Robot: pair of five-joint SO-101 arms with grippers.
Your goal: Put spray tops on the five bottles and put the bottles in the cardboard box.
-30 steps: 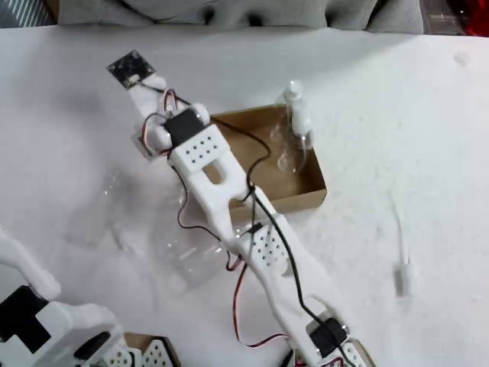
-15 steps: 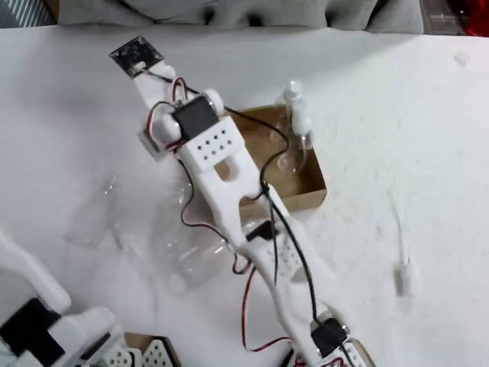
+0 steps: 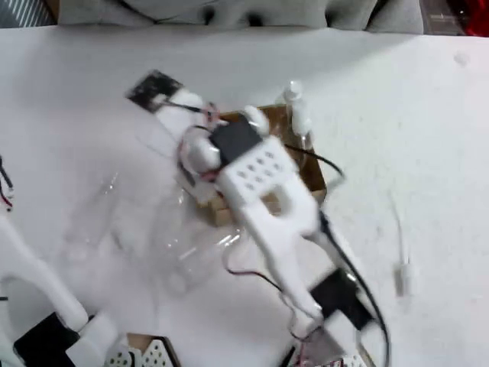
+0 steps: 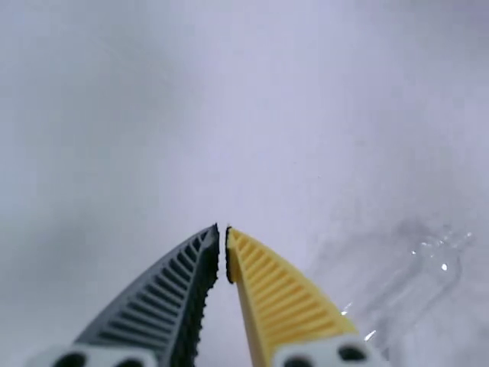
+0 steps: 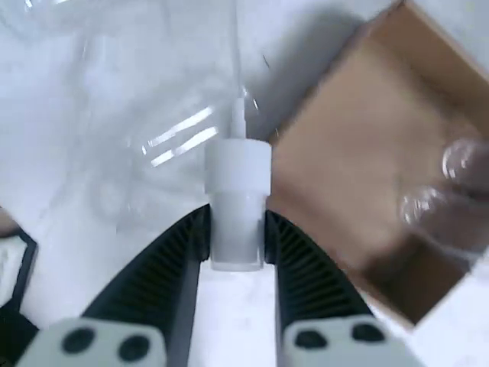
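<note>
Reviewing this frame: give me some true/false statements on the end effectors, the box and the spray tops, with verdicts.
1. The right end effector grips a white spray top. True.
2. The left end effector holds a clear bottle. False: it is shut on nothing, above the table.
3. The cardboard box has nothing in it. False: bottles with tops fitted lie in it.
4. A loose spray top lies on the table outside the box. True.
</note>
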